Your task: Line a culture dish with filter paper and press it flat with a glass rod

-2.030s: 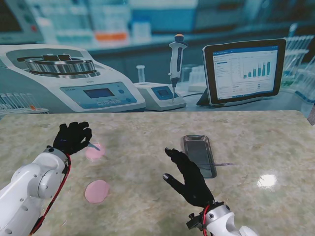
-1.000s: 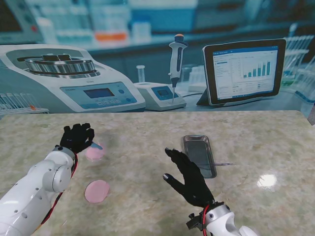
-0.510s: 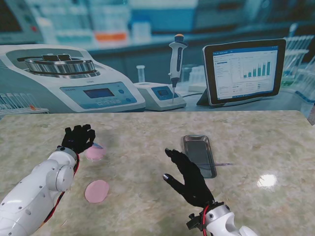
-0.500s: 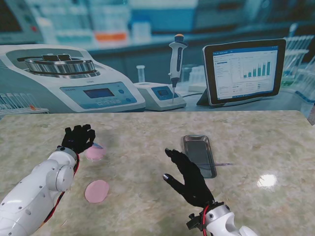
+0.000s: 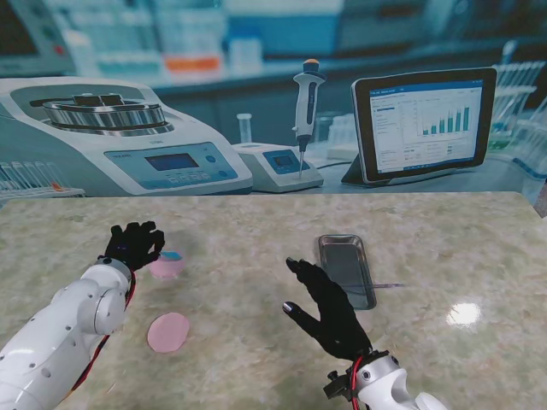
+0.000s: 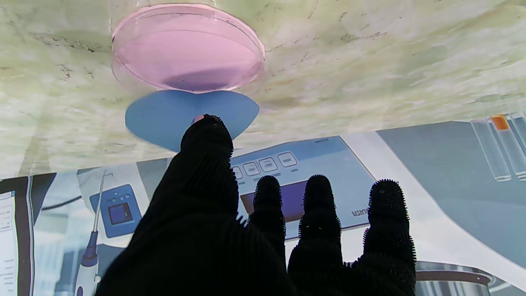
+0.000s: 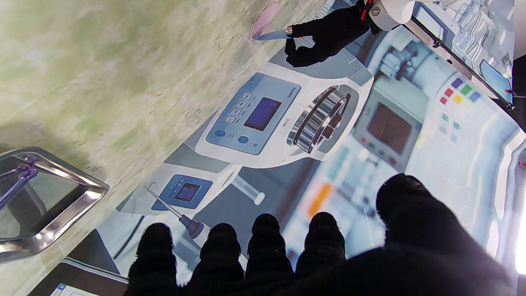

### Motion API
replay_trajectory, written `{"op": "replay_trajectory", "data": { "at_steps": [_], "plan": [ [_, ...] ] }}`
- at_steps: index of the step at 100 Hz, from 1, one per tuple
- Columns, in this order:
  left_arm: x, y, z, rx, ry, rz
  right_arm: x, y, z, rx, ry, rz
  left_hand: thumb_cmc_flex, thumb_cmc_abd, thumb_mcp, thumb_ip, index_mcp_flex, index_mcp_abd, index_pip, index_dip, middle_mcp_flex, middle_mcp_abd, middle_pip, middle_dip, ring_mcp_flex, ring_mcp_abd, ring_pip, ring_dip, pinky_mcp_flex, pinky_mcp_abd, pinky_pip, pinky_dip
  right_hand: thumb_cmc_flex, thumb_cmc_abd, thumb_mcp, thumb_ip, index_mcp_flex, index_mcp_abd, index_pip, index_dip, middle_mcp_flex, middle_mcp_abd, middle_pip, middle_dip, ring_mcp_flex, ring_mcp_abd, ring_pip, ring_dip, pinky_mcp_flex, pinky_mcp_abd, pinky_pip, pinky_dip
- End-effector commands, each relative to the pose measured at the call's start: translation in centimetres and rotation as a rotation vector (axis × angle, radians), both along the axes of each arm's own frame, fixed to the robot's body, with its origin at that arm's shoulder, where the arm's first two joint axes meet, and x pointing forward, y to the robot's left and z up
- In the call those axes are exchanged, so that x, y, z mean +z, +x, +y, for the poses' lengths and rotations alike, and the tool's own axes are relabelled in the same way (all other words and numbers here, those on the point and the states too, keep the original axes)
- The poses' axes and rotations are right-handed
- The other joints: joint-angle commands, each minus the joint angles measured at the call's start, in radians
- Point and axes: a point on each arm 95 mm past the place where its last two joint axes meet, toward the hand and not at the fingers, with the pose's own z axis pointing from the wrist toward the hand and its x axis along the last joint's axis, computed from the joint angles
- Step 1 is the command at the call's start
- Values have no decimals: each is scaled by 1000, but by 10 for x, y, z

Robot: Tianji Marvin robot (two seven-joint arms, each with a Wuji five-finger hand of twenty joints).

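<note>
A pink culture dish point(image 5: 166, 268) point(image 6: 187, 47) sits on the table at the left. My left hand point(image 5: 132, 243) point(image 6: 254, 238) holds a blue filter paper disc point(image 5: 173, 255) point(image 6: 191, 115), pinching its edge with the thumb. The paper hangs just over the dish's far rim, apart from the dish floor. My right hand point(image 5: 329, 312) point(image 7: 287, 255) hovers open beside a metal tray point(image 5: 346, 269) point(image 7: 45, 205). A thin glass rod point(image 5: 389, 285) pokes out of the tray's right side.
A second pink disc point(image 5: 167, 331), perhaps the dish lid, lies nearer to me than the dish. Behind the table's far edge is a backdrop picturing a centrifuge point(image 5: 111, 137), a pipette point(image 5: 305, 111) and a tablet point(image 5: 423, 124).
My left hand has moved down and slightly right with the blue paper, lowering it towards the dish. The right hand has not moved.
</note>
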Motion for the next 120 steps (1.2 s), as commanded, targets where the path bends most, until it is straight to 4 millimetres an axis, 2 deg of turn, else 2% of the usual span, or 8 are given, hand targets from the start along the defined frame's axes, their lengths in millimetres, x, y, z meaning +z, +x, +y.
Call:
{"op": "replay_trajectory", "data": {
  "at_steps": [1,34,41,46,54,75,100,120],
  "plan": [
    [0,-2,1,0,2,7,-1,-3,2,3,4,7,76,38,-8,30,-31,-44,-7,-17,-1,-9,-24,8,-22,4,-22,5,-20,-5,-5,18,4,31,-17,-9,7,-20,4,11,-22,-34,-5,0,-16,-14,-23,1,-12,-5,1,19],
    [0,-8,5,-3,26,36,-1,-2,3,4,6,5,0,-33,31,38,-140,-58,-63,-115,-23,-23,-92,20,-29,1,-64,5,-28,-11,-28,22,5,30,-17,-9,6,-21,3,11,-22,-35,-5,0,-16,-15,-23,1,-12,-5,1,19],
    [1,-9,6,-4,35,46,-1,-2,3,5,6,4,-78,-51,140,23,-157,-38,-112,-152,-29,-6,-131,33,-28,-2,-89,12,-30,-15,-41,27,5,29,-17,-9,6,-21,3,11,-22,-33,-5,0,-16,-14,-23,2,-12,-5,1,19],
    [1,-9,7,-4,40,51,-1,-2,3,5,7,3,-166,-67,271,4,-165,-12,-169,-163,-34,-8,-152,43,-29,-3,-102,17,-30,-16,-48,30,5,29,-17,-9,6,-21,3,11,-22,-34,-5,0,-16,-14,-23,2,-12,-5,1,19],
    [2,-10,8,-3,48,62,-1,-2,3,6,7,3,-285,-74,426,14,-178,14,-263,-177,-46,-14,-182,53,-33,-5,-123,17,-34,-19,-63,32,5,28,-17,-9,7,-21,3,10,-22,-33,-5,0,-16,-14,-23,2,-12,-5,1,19],
    [4,-12,11,-8,71,91,-1,-2,3,7,8,1,-379,-134,537,2,-162,67,-505,-353,-67,-24,-243,58,-42,-6,-168,16,-41,-21,-94,34,4,27,-17,-9,6,-21,3,10,-23,-33,-5,0,-16,-14,-23,2,-12,-5,0,19],
    [6,-14,11,-12,62,97,-1,-2,3,6,7,0,-416,-120,520,-9,-158,84,-652,-457,-72,-22,-275,39,-49,-4,-198,11,-46,-21,-120,34,5,26,-16,-9,7,-22,3,10,-22,-33,-5,0,-16,-14,-23,2,-12,-5,0,19],
    [14,-23,8,-29,-25,93,-1,-2,3,5,4,1,-489,-42,383,0,-146,86,-784,-529,-66,-36,-294,-71,-61,3,-264,-23,-56,-20,-223,19,7,24,-14,-9,7,-22,4,11,-21,-34,-3,1,-16,-14,-22,2,-12,-4,0,20]
  ]
}}
